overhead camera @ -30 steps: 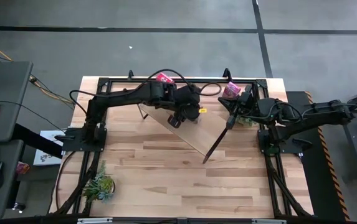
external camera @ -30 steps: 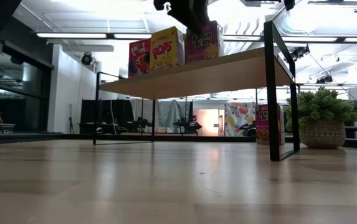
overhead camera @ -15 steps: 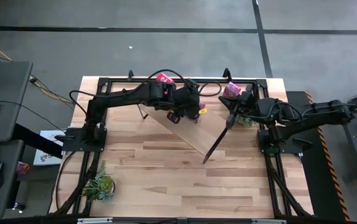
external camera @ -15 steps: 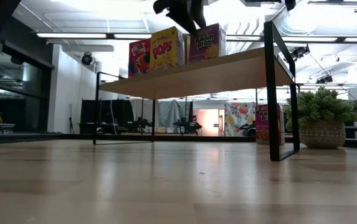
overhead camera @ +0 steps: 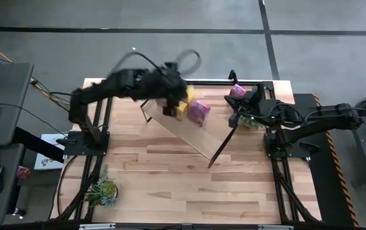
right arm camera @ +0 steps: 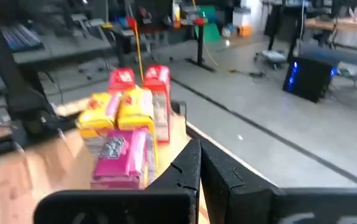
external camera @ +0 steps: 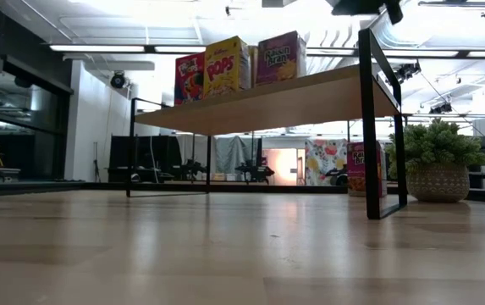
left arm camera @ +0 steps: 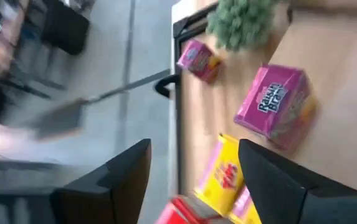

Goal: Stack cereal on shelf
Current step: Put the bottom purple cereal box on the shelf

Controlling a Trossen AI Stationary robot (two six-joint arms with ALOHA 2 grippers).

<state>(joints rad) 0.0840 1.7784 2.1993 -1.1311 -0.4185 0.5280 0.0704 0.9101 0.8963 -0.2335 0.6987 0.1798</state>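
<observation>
The shelf (overhead camera: 198,139) stands slantwise at the table's far middle, a light-wood board (external camera: 267,100) on black end frames. On it stand two red (external camera: 189,78), two yellow (external camera: 228,65) and one magenta cereal box (external camera: 280,57). The yellow (overhead camera: 183,106) and magenta (overhead camera: 200,112) boxes also show from above. Another magenta box (overhead camera: 236,92) stands on the table at the far right. My left gripper (overhead camera: 168,108) is open and empty above the shelf's far-left end, and it also shows in the left wrist view (left arm camera: 194,146). My right gripper (overhead camera: 236,120) is shut above the shelf's right end frame. My right gripper is shut on nothing, in the air above the shelf's right end frame (right arm camera: 166,199), near its far corner (external camera: 366,30). The fingers (right arm camera: 187,168) come from the table's right side, slanting down. The shelf stands on the table on both frames.
A potted plant (external camera: 435,165) stands at the far right beside the loose magenta box. A second plant (overhead camera: 101,190) lies at the table's near left. The near half of the tabletop (overhead camera: 189,191) is bare wood.
My left gripper has let go of the magenta box, risen out of the low view and swung toward the table's far left. The magenta box stays upright on the shelf beside the yellow ones. My right arm has begun to move.
</observation>
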